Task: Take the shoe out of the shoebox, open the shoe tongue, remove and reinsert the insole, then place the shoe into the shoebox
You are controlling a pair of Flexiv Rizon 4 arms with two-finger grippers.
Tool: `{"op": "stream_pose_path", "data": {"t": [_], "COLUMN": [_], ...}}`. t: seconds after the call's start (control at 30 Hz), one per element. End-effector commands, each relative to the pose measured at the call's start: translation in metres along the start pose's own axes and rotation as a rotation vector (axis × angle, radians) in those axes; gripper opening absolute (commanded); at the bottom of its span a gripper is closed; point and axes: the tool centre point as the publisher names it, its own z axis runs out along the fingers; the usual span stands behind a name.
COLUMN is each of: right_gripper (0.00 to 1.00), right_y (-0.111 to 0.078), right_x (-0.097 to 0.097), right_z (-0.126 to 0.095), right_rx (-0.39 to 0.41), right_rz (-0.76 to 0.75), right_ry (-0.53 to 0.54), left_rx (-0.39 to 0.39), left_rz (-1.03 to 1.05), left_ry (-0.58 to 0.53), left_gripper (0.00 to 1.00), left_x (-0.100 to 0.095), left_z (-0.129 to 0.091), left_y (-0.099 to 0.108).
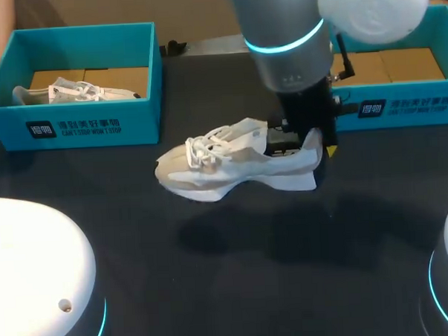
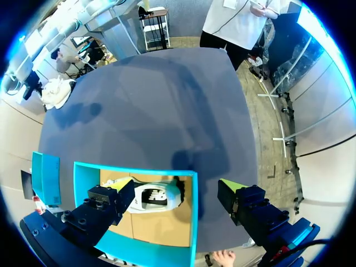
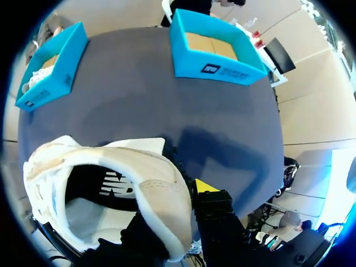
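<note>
Right gripper (image 1: 301, 141) clamped on the heel collar of the cream-and-white laced sneaker (image 1: 231, 164), held clear of the dark table (image 1: 214, 287), toe towards the left arm's side, the teal cardboard shoebox (image 1: 400, 104) just behind its heel; left gripper (image 2: 177, 192) hangs wide apart, empty, farther off

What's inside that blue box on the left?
In the left shoebox, one pale shoe lies on brown cardboard. The box's near wall hides the floor strip just behind it.

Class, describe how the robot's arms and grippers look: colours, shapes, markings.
The right arm is a grey metal cylinder with a glowing cyan ring, white rounded cap and black cable. The left gripper and right gripper are black, blocky, yellow-tipped.
</note>
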Motion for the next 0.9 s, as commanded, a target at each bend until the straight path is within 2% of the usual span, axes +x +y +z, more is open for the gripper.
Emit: {"op": "stream_pose_path", "data": {"t": [0.03, 0.07, 0.6, 0.9], "right_gripper": [0.0, 0.0, 0.0, 0.0], "right_y": [0.004, 0.004, -0.004, -0.007], "right_x": [0.018, 0.021, 0.057, 0.073], "right_z": [0.037, 0.042, 0.118, 0.14], "right_rx": [0.017, 0.025, 0.067, 0.059], "right_rz": [-0.002, -0.001, -0.019, -0.028], "right_ry": [-0.001, 0.026, 0.055, 0.045], "left_rx": [-0.001, -0.001, -0.001, -0.001], "left_rz": [0.001, 0.001, 0.001, 0.001], "left_ry": [0.002, 0.002, 0.002, 0.002], "left_gripper": [1.0, 1.0, 1.0, 1.0], "left_x": [0.0, 0.0, 0.0, 0.0], "left_z": [0.0, 0.0, 0.0, 0.0], "left_y": [-0.001, -0.001, -0.001, -0.001]}}
